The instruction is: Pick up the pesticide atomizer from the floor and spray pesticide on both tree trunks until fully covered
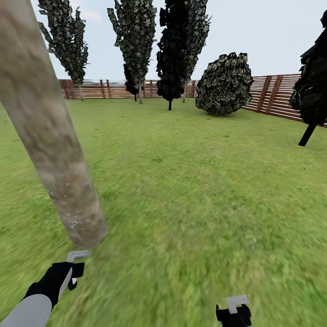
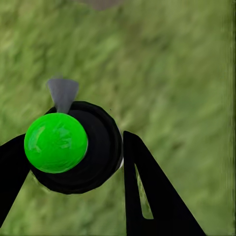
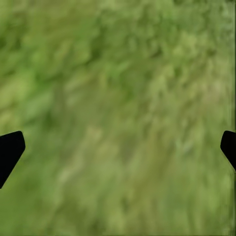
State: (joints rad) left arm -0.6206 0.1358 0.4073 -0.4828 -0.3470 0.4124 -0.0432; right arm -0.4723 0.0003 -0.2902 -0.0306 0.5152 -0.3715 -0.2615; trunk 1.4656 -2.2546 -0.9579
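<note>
A thick leaning tree trunk (image 1: pixel 50 136) rises just ahead of the left arm, with white specks near its base; dark slim trees (image 1: pixel 179 50), a round bush (image 1: pixel 225 84) and a slatted fence (image 1: pixel 272 95) ring the lawn (image 1: pixel 204 204) behind. The left gripper (image 2: pixel 73 155) is clamped around the pesticide atomizer (image 2: pixel 73 147), its green cap facing the wrist camera and its nozzle toward the trunk. The right gripper (image 3: pixel 118 147) hangs wide open over bare grass, holding nothing.

mottled grey-brown trunk (image 1: pixel 50 136), green-capped black atomizer (image 2: pixel 73 147)

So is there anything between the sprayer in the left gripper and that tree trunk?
Nothing visible. The atomizer sits in the left gripper, just short of the trunk, with bare grass between them.
</note>
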